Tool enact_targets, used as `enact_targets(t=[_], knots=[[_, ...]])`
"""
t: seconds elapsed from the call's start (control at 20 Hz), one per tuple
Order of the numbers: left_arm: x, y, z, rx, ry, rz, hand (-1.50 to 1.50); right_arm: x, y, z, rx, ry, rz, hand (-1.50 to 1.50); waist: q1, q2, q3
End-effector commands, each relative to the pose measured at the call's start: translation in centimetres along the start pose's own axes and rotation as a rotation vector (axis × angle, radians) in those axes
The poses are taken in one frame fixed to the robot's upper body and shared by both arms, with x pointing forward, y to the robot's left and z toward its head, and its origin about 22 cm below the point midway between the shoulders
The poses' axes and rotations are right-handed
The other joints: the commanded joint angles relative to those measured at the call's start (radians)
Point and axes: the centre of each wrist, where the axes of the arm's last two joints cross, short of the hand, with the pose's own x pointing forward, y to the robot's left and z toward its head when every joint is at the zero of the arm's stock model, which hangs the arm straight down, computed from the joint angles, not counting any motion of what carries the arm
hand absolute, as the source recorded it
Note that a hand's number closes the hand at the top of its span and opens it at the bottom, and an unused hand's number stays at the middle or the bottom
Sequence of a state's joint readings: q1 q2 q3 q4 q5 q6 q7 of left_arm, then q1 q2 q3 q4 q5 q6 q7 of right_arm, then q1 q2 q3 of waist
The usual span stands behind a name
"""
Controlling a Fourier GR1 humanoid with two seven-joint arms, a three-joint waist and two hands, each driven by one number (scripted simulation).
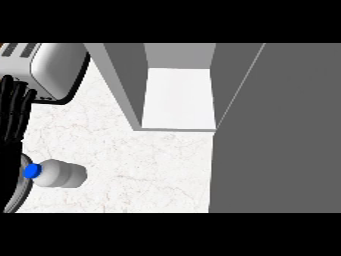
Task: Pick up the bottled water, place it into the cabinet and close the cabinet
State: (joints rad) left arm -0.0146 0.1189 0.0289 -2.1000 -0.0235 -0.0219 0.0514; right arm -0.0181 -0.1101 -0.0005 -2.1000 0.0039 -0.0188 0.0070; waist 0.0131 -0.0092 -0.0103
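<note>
We find the bottled water upright at lower left beside the left hand, whose fingers are straight and apart; judging it light, rigid and smooth, we grasp mid-body.

Kitchen: white marble-look counter, white toaster at the back left corner, open grey cabinet standing on the countertop.
</note>
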Motion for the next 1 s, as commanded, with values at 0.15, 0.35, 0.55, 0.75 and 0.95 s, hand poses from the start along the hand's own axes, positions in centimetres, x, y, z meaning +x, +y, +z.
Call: enact_targets(t=[0.15, 0.35, 0.55, 0.75, 0.95], knots=[[1.8, 4.5, 2.8, 0.241, -0.041, -0.015, -1.50, 2.4, -0.2, 2.3, 0.029, 0.021, -0.006, -1.50, -0.008, 0.004, 0.009], [0.7, 4.4, 5.7, 0.478, 0.127, 0.195, -1.50, 1.4, 2.2, 3.6, 0.183, 0.074, -0.174, -1.50, 0.021, -0.002, 0.009], [4.2, 5.1, 8.0, 0.533, 0.139, 0.207, -1.50, 4.8, 2.3, 4.5, 0.203, 0.088, -0.181, -1.50, 0.000, 0.002, 0.010], [8.6, 3.6, 9.0, 0.550, 0.118, 0.228, -1.50, 5.9, 3.5, 5.5, 0.216, 0.088, -0.216, -1.50, -0.007, 0.005, 0.011], [10.2, 4.3, 10.1, 0.530, 0.115, 0.192, -1.50, 8.1, 4.5, 6.0, 0.200, 0.095, -0.193, -1.50, 0.003, 0.001, 0.010]])
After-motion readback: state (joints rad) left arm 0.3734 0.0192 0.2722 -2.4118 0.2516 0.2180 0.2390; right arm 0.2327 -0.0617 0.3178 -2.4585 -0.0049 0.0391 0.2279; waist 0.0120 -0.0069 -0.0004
